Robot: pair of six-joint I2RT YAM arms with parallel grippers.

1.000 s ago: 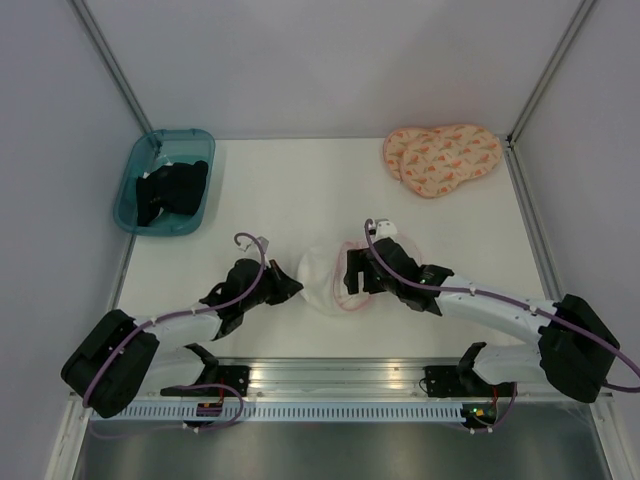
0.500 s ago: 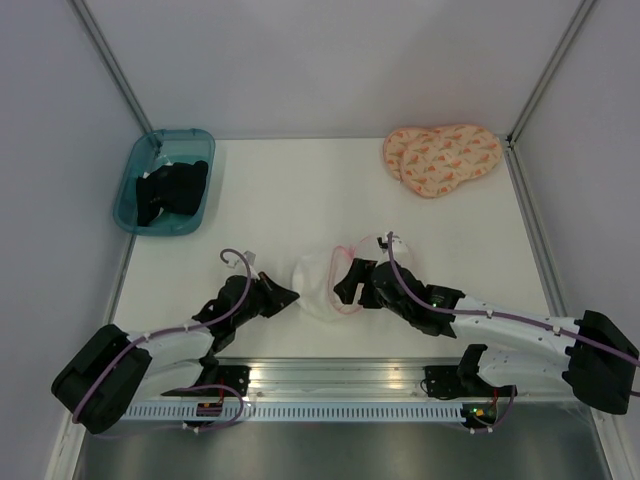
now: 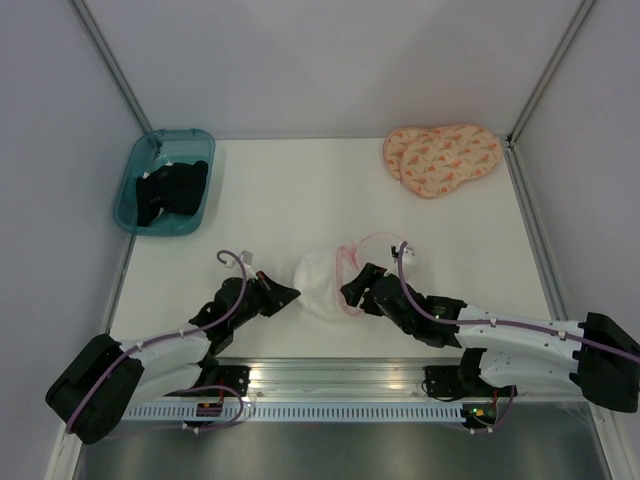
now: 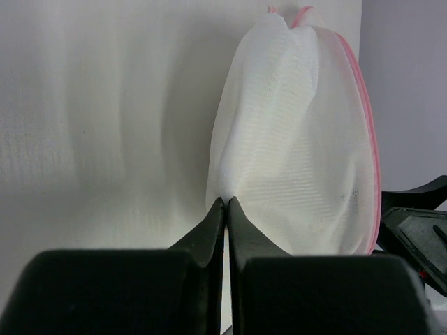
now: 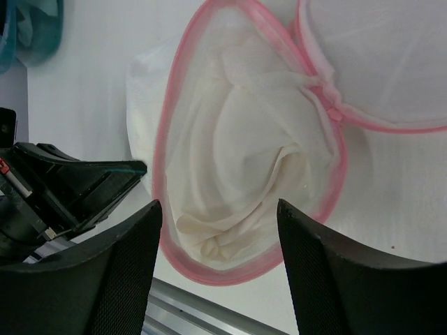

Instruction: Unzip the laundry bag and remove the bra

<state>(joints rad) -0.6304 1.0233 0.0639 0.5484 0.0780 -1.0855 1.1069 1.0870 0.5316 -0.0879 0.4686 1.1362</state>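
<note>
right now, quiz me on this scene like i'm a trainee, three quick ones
1. True or false: the laundry bag is zipped shut, with the bra sealed inside.
2. What are the left fingers shut on? A the bag's mesh edge; B the peach pad; C nothing at all.
3. Fill in: the teal bin holds ___ clothing.

Key: 1 false, the pink rim gapes open and the bra shows through the mouth. 2 A. 3 black.
</note>
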